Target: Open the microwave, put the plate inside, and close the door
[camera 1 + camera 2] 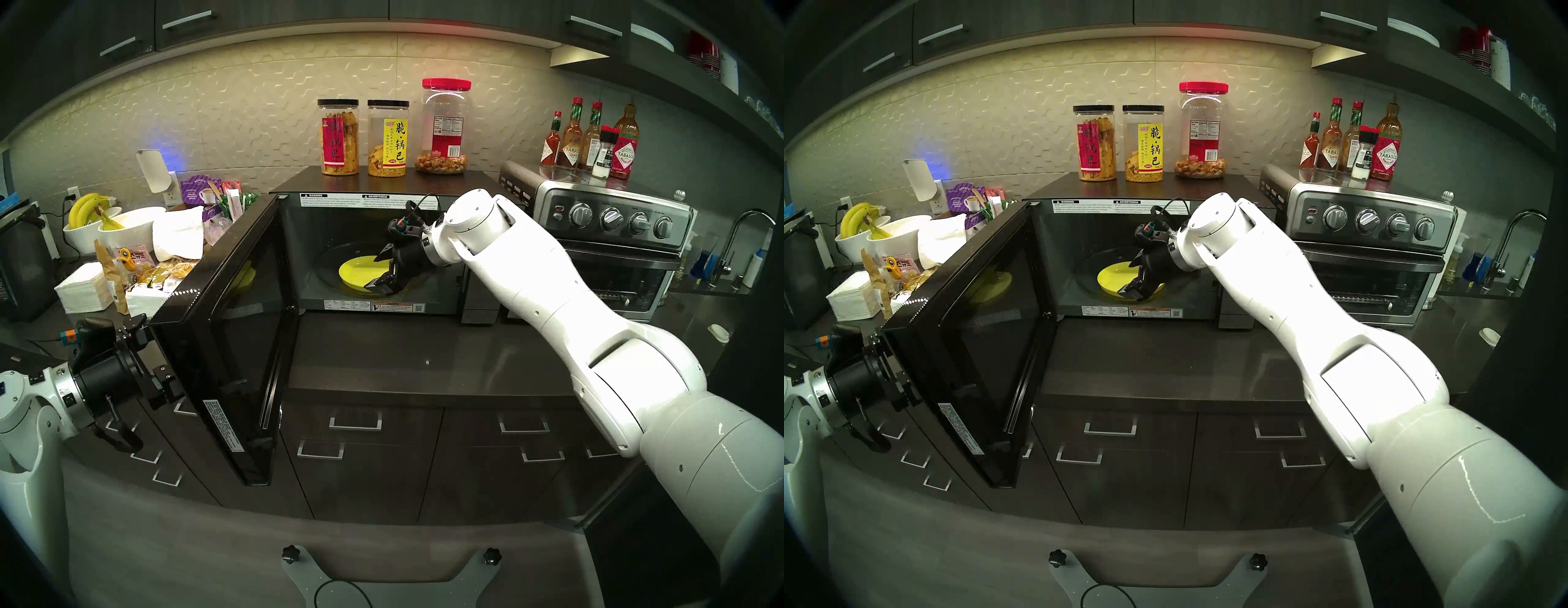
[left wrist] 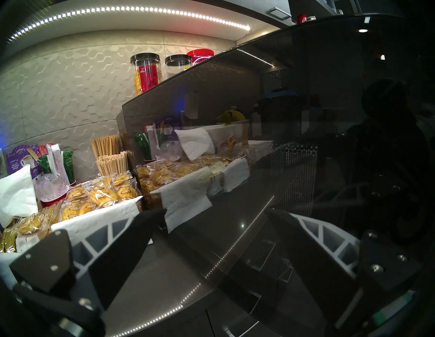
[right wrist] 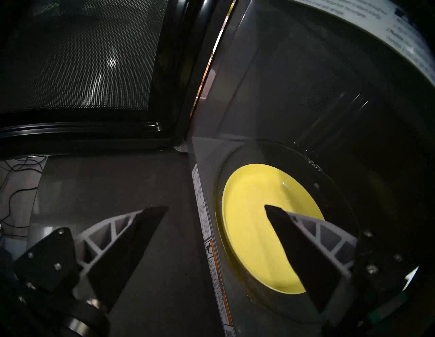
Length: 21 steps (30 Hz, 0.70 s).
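The microwave (image 1: 297, 180) stands open on the counter. Its black glass door (image 1: 237, 339) is swung wide to the left. The yellow plate (image 1: 354, 276) lies flat on the glass turntable (image 3: 341, 188) inside. My right gripper (image 1: 376, 274) reaches into the cavity mouth and is open just above the plate's near right part, holding nothing. In the right wrist view one finger hangs over the plate (image 3: 254, 223) and the other over the counter in front. My left gripper (image 1: 150, 356) sits behind the door's outer face (image 2: 329, 117), open and empty.
Three snack jars (image 1: 365, 136) stand on top of the microwave. To the right, a toaster oven (image 1: 611, 237) carries sauce bottles (image 1: 594, 140). Bowls with bananas (image 1: 97, 220), snack packets (image 2: 101, 195) and napkins (image 1: 80, 293) crowd the left counter. A faucet (image 1: 742, 237) stands far right.
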### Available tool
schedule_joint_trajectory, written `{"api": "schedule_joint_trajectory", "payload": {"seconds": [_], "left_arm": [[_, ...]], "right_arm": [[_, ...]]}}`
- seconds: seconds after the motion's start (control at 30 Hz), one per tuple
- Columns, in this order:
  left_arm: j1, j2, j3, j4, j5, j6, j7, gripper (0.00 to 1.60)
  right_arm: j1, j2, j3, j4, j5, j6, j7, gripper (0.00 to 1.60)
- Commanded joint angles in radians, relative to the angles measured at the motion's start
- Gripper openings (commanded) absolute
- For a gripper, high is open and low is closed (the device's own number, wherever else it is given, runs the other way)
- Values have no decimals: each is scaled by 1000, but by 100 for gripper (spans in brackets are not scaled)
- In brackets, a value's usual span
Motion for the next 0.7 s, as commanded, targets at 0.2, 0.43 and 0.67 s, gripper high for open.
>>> {"api": "schedule_joint_trajectory", "payload": {"seconds": [0.2,0.43,0.67], "left_arm": [[-1,1,-3,-9,-1,1,-3,160],[-1,0,-3,-9,0,1,-3,160],[-2,0,-4,-9,0,1,-4,160]], "right_arm": [[-60,159,76,-208,47,34,95,160],[-100,234,124,-295,68,54,137,160],[-167,310,171,-398,86,85,164,160]]}}
